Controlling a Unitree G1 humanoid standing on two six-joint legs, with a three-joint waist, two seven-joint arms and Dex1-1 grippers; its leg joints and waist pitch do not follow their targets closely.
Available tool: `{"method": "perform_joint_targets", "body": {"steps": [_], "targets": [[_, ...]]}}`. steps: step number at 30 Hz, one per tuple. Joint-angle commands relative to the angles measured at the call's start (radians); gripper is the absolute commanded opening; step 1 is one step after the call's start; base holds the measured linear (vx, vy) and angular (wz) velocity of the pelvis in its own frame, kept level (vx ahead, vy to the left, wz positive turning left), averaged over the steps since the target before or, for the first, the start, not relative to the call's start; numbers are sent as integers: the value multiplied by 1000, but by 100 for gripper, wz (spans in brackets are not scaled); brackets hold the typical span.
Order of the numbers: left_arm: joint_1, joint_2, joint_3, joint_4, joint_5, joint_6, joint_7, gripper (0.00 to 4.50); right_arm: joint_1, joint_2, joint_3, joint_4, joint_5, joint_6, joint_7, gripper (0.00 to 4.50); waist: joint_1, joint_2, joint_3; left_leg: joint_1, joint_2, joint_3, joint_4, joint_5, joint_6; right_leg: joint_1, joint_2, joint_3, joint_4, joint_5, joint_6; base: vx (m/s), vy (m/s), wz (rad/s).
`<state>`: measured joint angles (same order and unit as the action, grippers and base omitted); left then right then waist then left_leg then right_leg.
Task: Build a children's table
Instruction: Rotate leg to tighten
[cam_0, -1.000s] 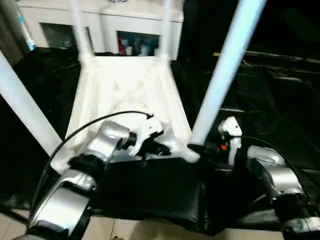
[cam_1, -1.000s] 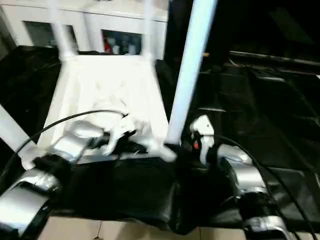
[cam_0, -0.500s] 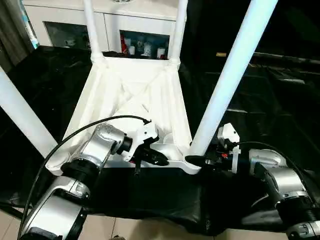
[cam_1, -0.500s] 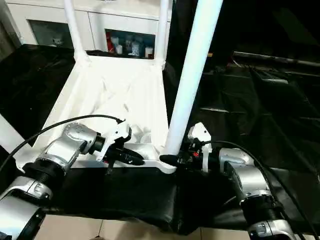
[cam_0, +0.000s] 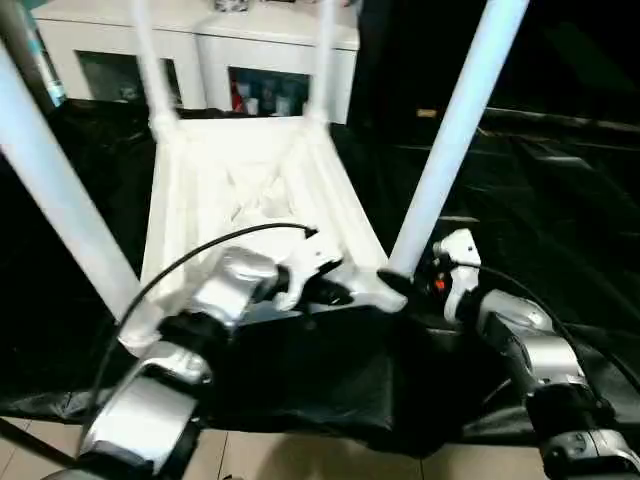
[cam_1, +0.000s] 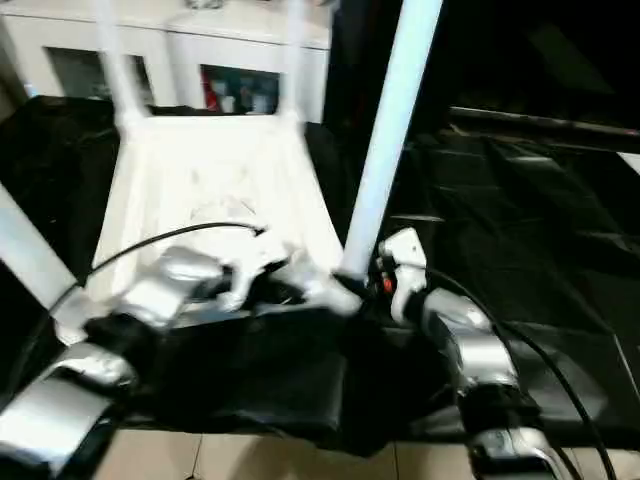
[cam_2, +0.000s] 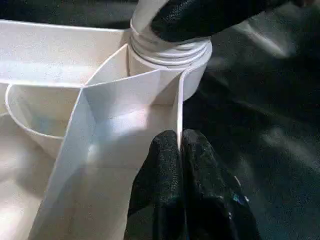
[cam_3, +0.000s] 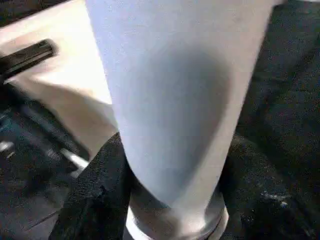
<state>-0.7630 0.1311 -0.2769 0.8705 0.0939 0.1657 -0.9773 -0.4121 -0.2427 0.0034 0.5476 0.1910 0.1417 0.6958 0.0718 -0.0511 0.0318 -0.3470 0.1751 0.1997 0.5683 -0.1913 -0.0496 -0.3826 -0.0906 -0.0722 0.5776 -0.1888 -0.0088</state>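
Head views: upturned tabletop (cam_0: 250, 190) lay ribbed side up on a black sheet (cam_0: 540, 200) over the counter, in front of a white glass-door cabinet (cam_0: 250, 60). Four white legs stood in the corner sockets: two far legs (cam_0: 322, 60) by the cabinet, a near left leg (cam_0: 60, 190), a near right leg (cam_0: 455, 130). Left gripper (cam_0: 335, 292) reached over the near edge of the tabletop, probably to pin it down while the other arm worked the leg. Right gripper (cam_0: 412, 280) sat at the foot of the near right leg, likely seating or tightening it in its socket.

Left wrist view: jaws clenched on the thin side wall (cam_2: 178, 120) of the tabletop, one black finger (cam_2: 160, 165) on either side, just short of the round corner socket (cam_2: 170, 65). Grooved foot of the leg sat in that socket, a dark finger of the other gripper across it. Plastic looked smooth, glossy white, with thin upright ribs.

Right wrist view: black fingers (cam_3: 95, 195) lay on both sides of the leg's (cam_3: 175, 100) flared lower end, grasping it just above its ringed base.
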Motion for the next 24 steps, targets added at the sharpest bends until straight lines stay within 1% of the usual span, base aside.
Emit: {"method": "perform_joint_targets", "body": {"steps": [1, 2, 4, 5, 7, 8, 9, 10, 11, 12, 13, 14, 18, 19, 20, 21, 22, 23, 24], "targets": [[-14, -44, -3, 66, 23, 22, 118, 0, 2, 53, 11, 72, -28, 36, -110, 208, -3, 4, -33, 12, 63, -37, -78, -328, -2, 17, -76, 48, -93, -446, -145, 0, 0, 0], [-30, -78, 1, 102, 34, 11, 203, 0, -15, 96, 3, 103, -58, 29, -223, 208, -9, 4, -34, 13, 61, -39, -79, -347, -13, 16, -76, 46, -94, -458, -142, 0, 0, 0], [-35, -91, 3, 113, 36, 10, 235, 0, -20, 110, 8, 111, -71, 25, -251, 207, -11, 3, -34, 12, 62, -41, -80, -351, -14, 17, -77, 45, -95, -462, -137, 0, 0, 0], [-41, -109, 7, 125, 39, 6, 265, 0, -25, 130, 18, 117, -83, 17, -270, 207, -13, 2, -34, 11, 60, -40, -78, -352, -7, 17, -76, 46, -96, -459, -133, 0, 0, 0], [-44, -122, 7, 134, 42, 2, 280, 0, -27, 147, 24, 121, -89, 6, -278, 207, -11, 3, -36, 9, 61, -39, -79, -335, 6, 18, -76, 48, -94, -420, -138, 0, 0, 0], [-47, -131, 1, 141, 48, -13, 277, 0, -32, 157, 30, 126, -91, -14, -271, 207, -12, 10, -37, 7, 61, -39, -80, -333, 8, 18, -74, 48, -91, -397, -142, 0, 0, 0], [-47, -131, 0, 141, 47, -15, 273, 0, -32, 158, 28, 125, -87, -17, -265, 207, -14, 6, -37, 7, 62, -38, -80, -333, 9, 19, -73, 48, -92, -389, -143, 0, 0, 0], [-44, -130, -5, 136, 46, -26, 251, 0, -33, 158, 19, 117, -66, -24, -236, 207, -13, 5, -37, 6, 62, -38, -80, -334, 13, 21, -74, 48, -90, -380, -147, 0, 0, 0], [-44, -128, -6, 136, 45, -35, 232, 0, -34, 155, 7, 108, -45, -21, -215, 239, -12, 6, -38, 5, 61, -37, -79, -330, 19, 22, -75, 49, -88, -369, -152, 0, 0, 0], [-43, -126, -7, 136, 44, -36, 225, 0, -34, 152, 3, 105, -39, -17, -207, 239, -11, 6, -39, 6, 62, -36, -79, -328, 23, 22, -74, 50, -89, -363, -155, 0, 0, 0], [-44, -121, -8, 140, 42, -51, 203, 0, -38, 143, -5, 99, -30, -14, -192, 259, -11, 6, -39, 5, 63, -36, -79, -320, 27, 23, -74, 50, -86, -344, -164, 0, 0, 0], [-44, -115, -9, 144, 40, -54, 188, 0, -41, 131, -7, 96, -32, -19, -179, 274, -11, 6, -38, 4, 62, -36, -79, -319, 30, 24, -74, 50, -86, -342, -165, 0, 0, 0], [-39, -88, -20, 142, 36, -80, 121, 0, -36, 74, 14, 65, -32, -26, -80, 292, -9, 5, -41, -1, 63, -34, -76, -281, 48, 31, -76, 50, -80, -305, -178, 0, 0, 0], [-30, -69, -23, 131, 31, -98, 61, 0, -24, 35, 28, 35, -24, -31, 0, 292, -7, 5, -42, -1, 62, -33, -74, -259, 55, 34, -76, 49, -79, -283, -185, 0, 0, 0], [-27, -59, -24, 125, 31, -94, 39, 0, -17, 14, 36, 18, -19, -30, 40, 292, -6, 5, -43, -1, 62, -32, -73, -248, 61, 34, -76, 49, -77, -266, -189, 0, 0, 0], [-25, -52, -25, 122, 30, -92, 26, 0, -12, 2, 40, 7, -16, -30, 64, 292, -4, 4, -46, -2, 63, -30, -68, -216, 78, 38, -76, 50, -69, -206, -204, 0, 0, 0], [-16, -37, -31, 113, 26, -100, -22, 0, -4, -21, 46, -10, -9, -27, 105, 292, -3, 4, -45, -3, 64, -30, -68, -202, 85, 37, -75, 50, -66, -177, -214, 0, 0, 0], [-10, -26, -35, 106, 22, -107, -57, 0, 2, -37, 49, -22, -5, -25, 133, 292, -2, 4, -47, -4, 64, -28, -65, -163, 107, 41, -75, 48, -57, -106, -241, 0, 0, 0], [-1, -10, -44, 93, 18, -111, -109, 0, 8, -57, 51, -35, 2, -18, 169, 292, -3, 6, -46, -4, 64, -28, -65, -160, 112, 41, -75, 48, -57, -98, -249, 0, 0, 0]]}}
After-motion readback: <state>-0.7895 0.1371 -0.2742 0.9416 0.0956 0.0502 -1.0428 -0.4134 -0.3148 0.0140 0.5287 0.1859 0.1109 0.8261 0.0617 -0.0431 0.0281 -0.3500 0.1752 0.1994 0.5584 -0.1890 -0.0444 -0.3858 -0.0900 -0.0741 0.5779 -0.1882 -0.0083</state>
